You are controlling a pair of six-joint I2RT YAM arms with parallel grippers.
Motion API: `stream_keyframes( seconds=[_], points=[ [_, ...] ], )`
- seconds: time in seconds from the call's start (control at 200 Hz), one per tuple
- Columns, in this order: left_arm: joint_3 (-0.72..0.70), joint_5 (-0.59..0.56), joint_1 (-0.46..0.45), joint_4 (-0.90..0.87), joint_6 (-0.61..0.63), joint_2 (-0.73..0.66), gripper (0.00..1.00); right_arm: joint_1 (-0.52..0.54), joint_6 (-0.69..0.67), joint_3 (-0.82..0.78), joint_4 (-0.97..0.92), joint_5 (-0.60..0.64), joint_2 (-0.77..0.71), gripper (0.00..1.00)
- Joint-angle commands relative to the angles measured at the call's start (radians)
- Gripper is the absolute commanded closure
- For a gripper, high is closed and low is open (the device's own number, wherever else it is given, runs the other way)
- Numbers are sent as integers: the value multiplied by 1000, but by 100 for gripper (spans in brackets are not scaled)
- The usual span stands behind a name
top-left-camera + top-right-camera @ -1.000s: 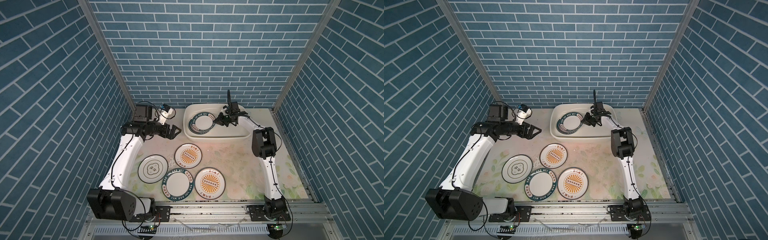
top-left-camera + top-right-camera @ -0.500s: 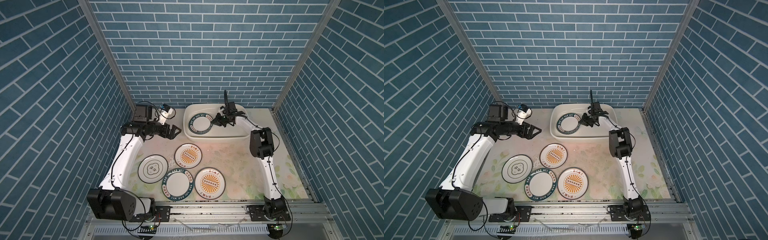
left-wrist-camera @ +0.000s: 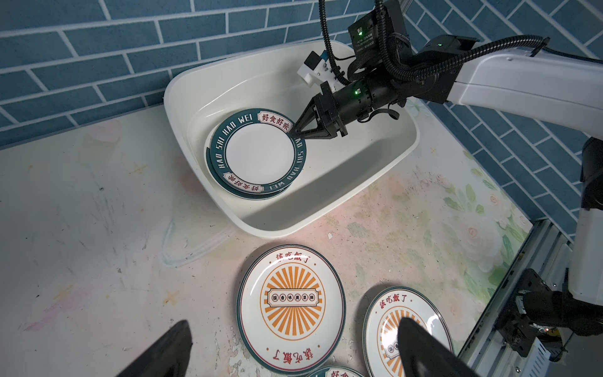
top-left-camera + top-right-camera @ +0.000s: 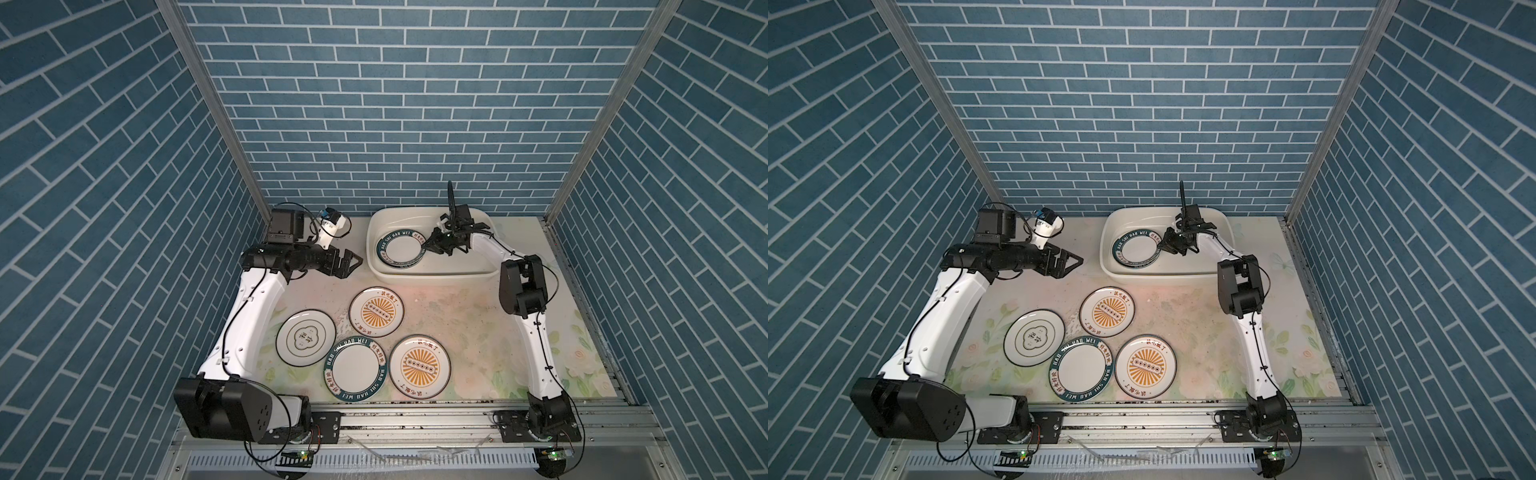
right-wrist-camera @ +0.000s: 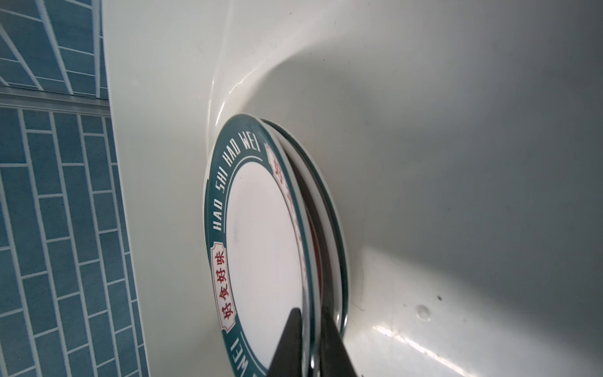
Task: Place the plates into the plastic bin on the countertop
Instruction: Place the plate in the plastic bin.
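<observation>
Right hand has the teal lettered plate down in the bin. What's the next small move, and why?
Probably open the right hand and release: the teal lettered plate already rests on another plate inside the plastic bin, with the hand gripping only its rim.

Blue brick-patterned walls close me in on three sides, the back one straight ahead and the side ones slanting outward in both top views. Where they meet, a left aluminium post and a right aluminium post run upward. Along the near edge lies a grooved silver rail, and below it a white slotted duct. A narrower metal track runs down my right side. A small left board glows green by the duct, and a right board does the same. Something thin and clear lies between rail and duct; I cannot tell what it is
</observation>
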Motion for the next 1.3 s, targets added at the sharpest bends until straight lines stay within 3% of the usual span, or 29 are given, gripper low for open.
stream_keyframes(
  seconds=[0.0, 1.05, 1.295],
  points=[
    [-9, 5, 6, 8, 6, -20, 0, 7, -33, 32, -34, 18, 6, 84],
    [-12, 3, 6, 11, 8, -33, 0, 12, -77, 68, -124, 64, -28, 81],
    [1, -25, 7, -19, 40, -25, 0, 11, -137, 40, -187, 206, -169, 78]
  ],
)
